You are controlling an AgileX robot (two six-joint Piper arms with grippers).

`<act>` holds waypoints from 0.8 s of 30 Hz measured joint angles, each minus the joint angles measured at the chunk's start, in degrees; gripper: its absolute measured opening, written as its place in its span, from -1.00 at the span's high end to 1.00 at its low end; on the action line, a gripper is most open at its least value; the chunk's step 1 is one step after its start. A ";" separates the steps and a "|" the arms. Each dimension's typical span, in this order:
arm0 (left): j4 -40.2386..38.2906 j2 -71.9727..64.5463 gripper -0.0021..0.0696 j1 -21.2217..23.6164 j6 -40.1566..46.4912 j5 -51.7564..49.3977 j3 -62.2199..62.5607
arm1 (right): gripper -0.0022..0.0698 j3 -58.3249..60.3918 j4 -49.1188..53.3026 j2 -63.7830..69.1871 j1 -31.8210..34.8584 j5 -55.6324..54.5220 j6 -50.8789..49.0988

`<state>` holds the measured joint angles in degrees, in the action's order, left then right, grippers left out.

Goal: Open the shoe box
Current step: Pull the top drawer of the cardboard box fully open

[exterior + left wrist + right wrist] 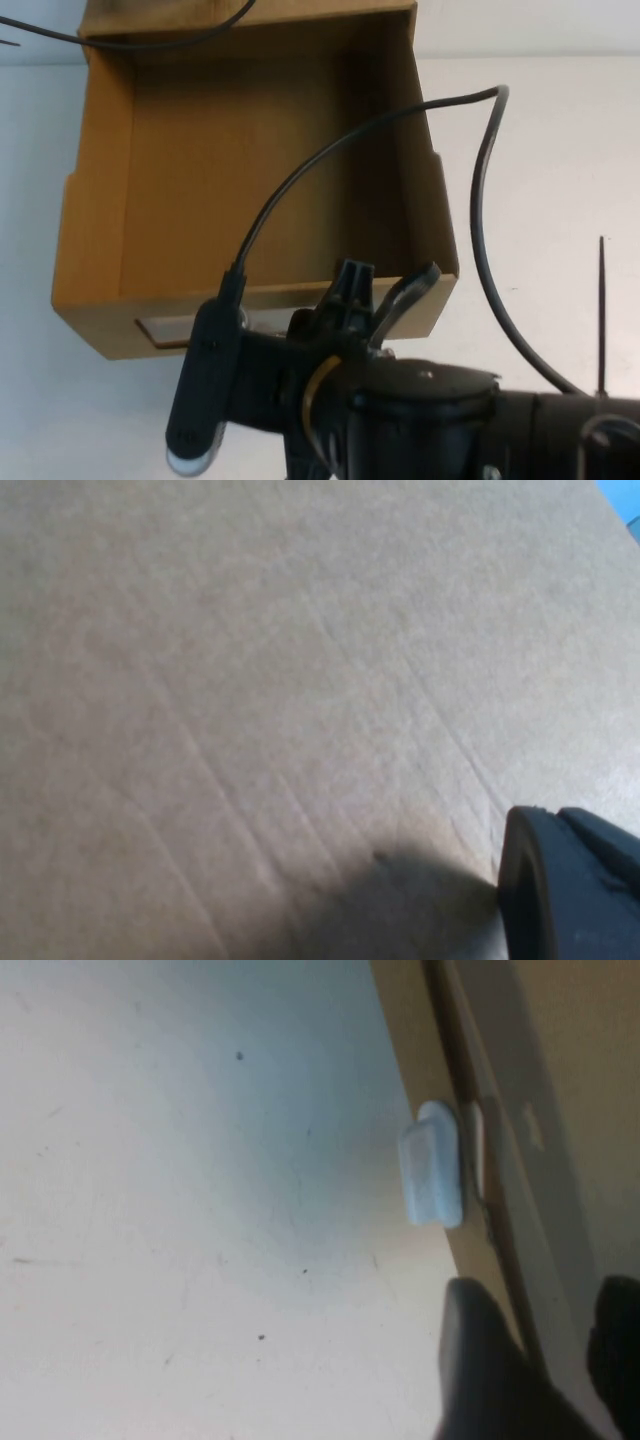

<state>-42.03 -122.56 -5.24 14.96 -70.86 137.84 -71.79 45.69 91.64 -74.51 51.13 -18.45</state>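
High view: the shoe box (90,220) was seen sitting on the counter (560,150), already gaping, with what looked like the lid (300,10) tipped up beyond the far wall. The right claw (380,290) was parked at the near wall (100,315), toward its right corner, spread. The box lay to one side of it, and that wall ran lengthwise along its line.

Left wrist view: only cardboard was shown, with the left claw (570,890) right up against it. Spread or pressed together couldn't be told.

Right wrist view: the dark fingers (480,1370) were seen apart, the wall's edge between them and a pale tab (435,1175) just beside. The right arm was judged nearer for any next move.
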 joint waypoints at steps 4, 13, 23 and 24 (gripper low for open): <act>0.00 0.33 0.96 0.00 0.00 0.20 0.00 | 0.13 0.00 -0.12 -1.87 -3.00 1.36 0.26; 1.38 1.97 0.96 0.00 0.37 -0.91 0.89 | 0.33 -1.21 -1.16 -7.10 -4.78 5.66 0.34; 1.55 9.32 0.96 0.00 0.64 -1.26 3.35 | 0.94 -7.12 0.88 -13.91 -0.17 8.05 -4.88; 1.66 10.08 0.96 0.00 0.97 -1.35 3.35 | 0.95 -8.07 0.92 -13.98 1.90 8.40 -5.01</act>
<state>-40.37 -112.49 -5.24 15.93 -72.20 141.19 -79.86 46.61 77.66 -72.61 59.53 -23.46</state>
